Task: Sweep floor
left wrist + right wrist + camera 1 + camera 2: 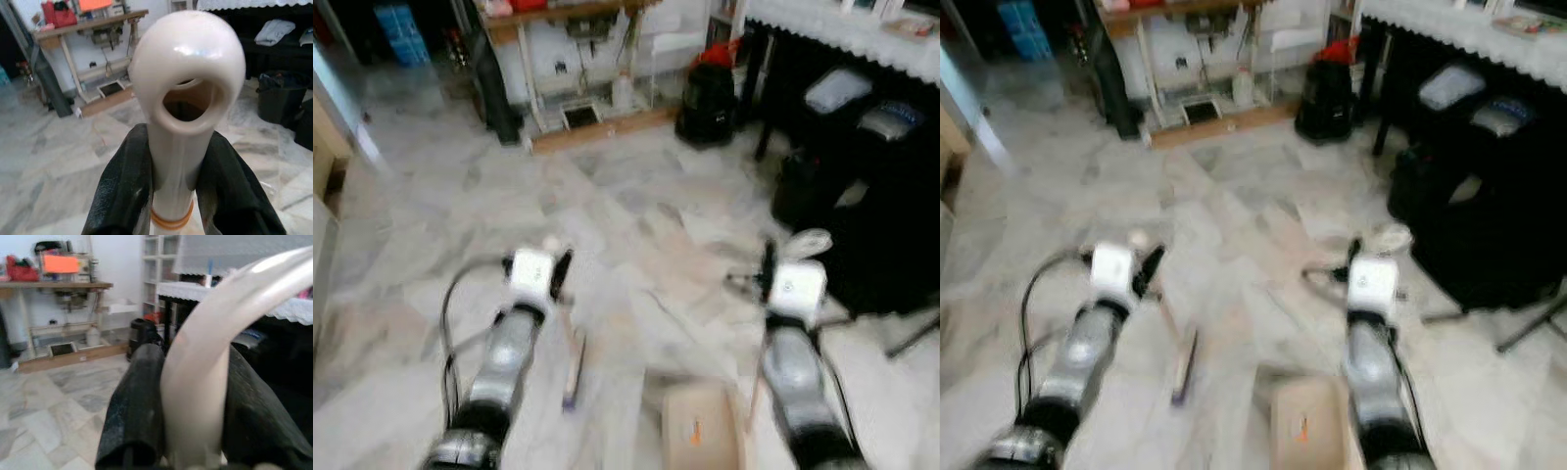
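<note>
While the head views are blurred, you can see both silver arms stretched forward over the pale marble floor [636,206], the left gripper [560,274] on the left and the right gripper [766,272] on the right. Below the left gripper a slim broom handle [575,364] slants down toward the near floor, and between the arms, near the bottom edge, sits a tan dustpan [697,429]. Far off stands a wooden worktop [558,15] with clutter beneath it, a dark bag [707,103] to its right, and a black piece of furniture [891,196] along the right side under a white lace cloth [847,27]. Turning to the left wrist view, your left gripper's black fingers [122,191] are clamped on either side of the cream broom handle [188,98], just under its rounded top with the hanging hole, an orange ring lower on the shaft. In the right wrist view, your right gripper's black fingers [134,406] are pressed against a curved cream dustpan handle [205,372] that arcs up and away to the right, with the worktop and white shelves [159,264] beyond.
</note>
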